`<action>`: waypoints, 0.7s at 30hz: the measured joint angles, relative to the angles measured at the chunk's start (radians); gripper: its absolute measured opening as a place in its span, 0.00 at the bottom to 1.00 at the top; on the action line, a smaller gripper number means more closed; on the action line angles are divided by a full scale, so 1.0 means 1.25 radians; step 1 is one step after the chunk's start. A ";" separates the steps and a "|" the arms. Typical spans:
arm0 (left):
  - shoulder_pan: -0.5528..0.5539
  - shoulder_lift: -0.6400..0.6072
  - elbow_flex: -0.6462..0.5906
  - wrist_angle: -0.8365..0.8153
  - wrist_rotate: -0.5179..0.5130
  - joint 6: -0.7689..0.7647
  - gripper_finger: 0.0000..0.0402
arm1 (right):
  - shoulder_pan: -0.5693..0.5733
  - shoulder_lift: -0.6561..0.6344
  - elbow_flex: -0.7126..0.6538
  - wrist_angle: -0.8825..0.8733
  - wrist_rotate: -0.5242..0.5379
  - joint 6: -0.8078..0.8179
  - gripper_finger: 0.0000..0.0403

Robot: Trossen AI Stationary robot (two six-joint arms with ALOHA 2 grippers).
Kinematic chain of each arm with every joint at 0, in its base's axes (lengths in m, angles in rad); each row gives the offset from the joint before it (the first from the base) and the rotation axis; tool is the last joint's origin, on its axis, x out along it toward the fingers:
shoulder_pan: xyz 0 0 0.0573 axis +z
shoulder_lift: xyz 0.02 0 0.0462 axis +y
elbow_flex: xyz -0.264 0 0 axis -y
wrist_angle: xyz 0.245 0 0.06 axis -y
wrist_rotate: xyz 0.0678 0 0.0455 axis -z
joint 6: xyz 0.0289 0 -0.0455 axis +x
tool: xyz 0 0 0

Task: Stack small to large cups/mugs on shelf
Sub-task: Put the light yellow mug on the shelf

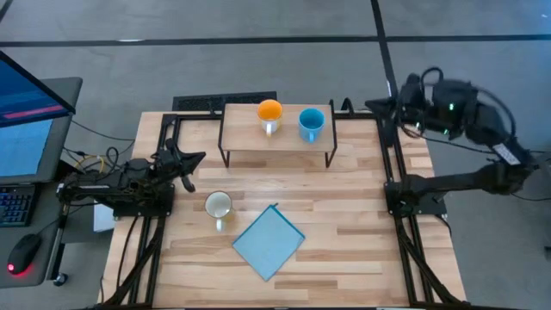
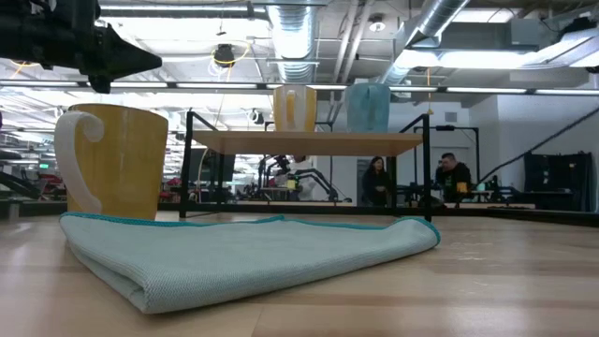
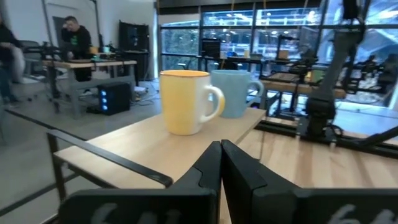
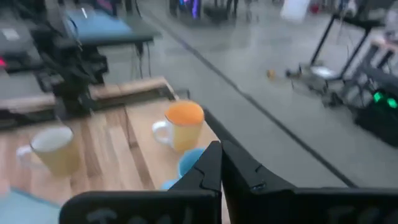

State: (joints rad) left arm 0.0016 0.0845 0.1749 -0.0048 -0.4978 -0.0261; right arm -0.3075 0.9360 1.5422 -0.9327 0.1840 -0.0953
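The shelf (image 1: 275, 133) stands at the table's far middle. On its top the orange mug (image 1: 269, 112) and the light blue mug (image 1: 311, 123) stand upright side by side, apart; the left wrist view shows the two mugs (image 3: 185, 101) (image 3: 235, 92). The cream mug (image 1: 218, 205) stands upright on the table, near and left of the shelf. My left gripper (image 1: 198, 159) is shut and level at the left edge, left of the shelf, holding nothing (image 3: 221, 144). My right gripper (image 1: 383, 107) is shut and raised at the far right, off the shelf's right end, holding nothing (image 4: 221, 148).
A light blue square cloth (image 1: 269, 241) lies flat on the table, near and right of the cream mug. Black arm frames run along both side edges. A monitor, keyboard and mouse (image 1: 24, 251) sit left of the table. People (image 2: 449, 178) sit in the room behind.
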 joint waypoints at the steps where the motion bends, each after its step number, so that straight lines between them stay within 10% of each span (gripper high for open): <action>1: 0.000 0.000 0.000 0.000 -0.008 0.001 0.00 | 0.009 -0.042 -0.074 0.060 0.000 0.009 0.07; 10: 0.000 0.000 0.000 0.000 -0.037 0.027 0.00 | 0.047 -0.324 -0.582 0.494 0.000 0.101 0.07; 21: 0.000 0.000 0.000 -0.003 -0.058 0.027 0.00 | 0.046 -0.545 -0.855 0.633 0.000 0.208 0.07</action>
State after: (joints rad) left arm 0.0017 0.0845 0.1749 -0.0086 -0.5697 0.0074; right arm -0.2504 0.2541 0.4734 -0.1419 0.1838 0.1651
